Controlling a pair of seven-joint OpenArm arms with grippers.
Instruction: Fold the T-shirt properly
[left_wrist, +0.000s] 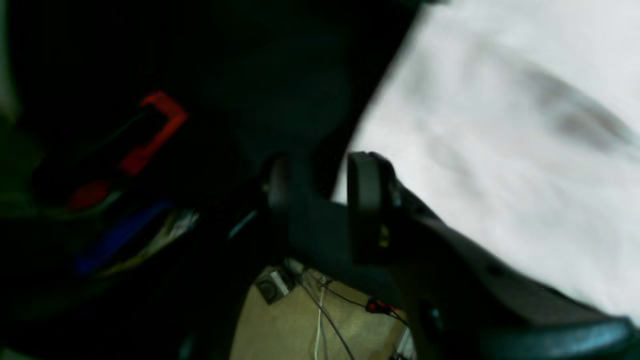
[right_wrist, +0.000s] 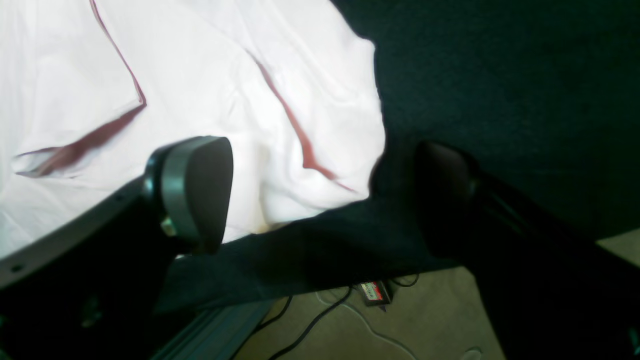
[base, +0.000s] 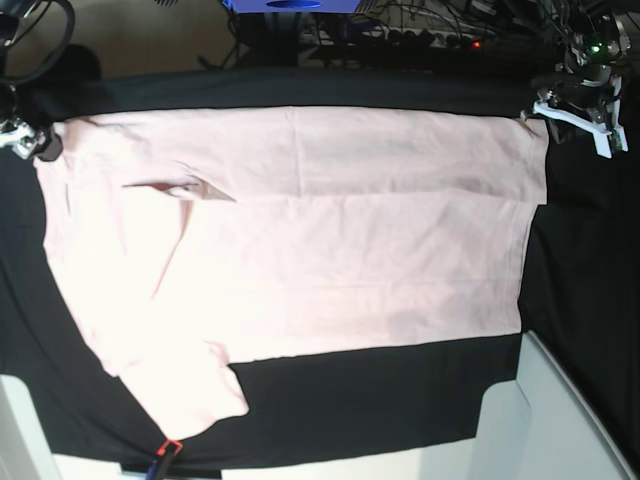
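The T-shirt (base: 300, 250) lies spread plain side up across the black table cloth (base: 380, 400), filling most of it from the far edge toward the near side. One sleeve (base: 195, 390) juts out at the near left, and a small tuck of cloth sits at the far left. It is mostly flat, with shallow creases running left to right.

Both arms stand at the far corners of the garment. Judged from that, the step in hand is taking hold of the far edge to carry it over in a first fold. To do it well, each gripper should pinch only the shirt's edge layers, not the dark cloth beneath. Both should then lift together and level, so the fold line stays straight and the sleeve does not drag askew.

The right gripper (right_wrist: 320, 195), at the far left corner, has its fingers spread wide. One pad (right_wrist: 192, 192) is over the shirt's rumpled edge and the other is over the dark cloth; it grasps nothing.

The left gripper (left_wrist: 320, 205), at the far right corner, sits beside the shirt's edge with a narrow gap between its pads. Its wrist view is blurred, but nothing appears to be held there.
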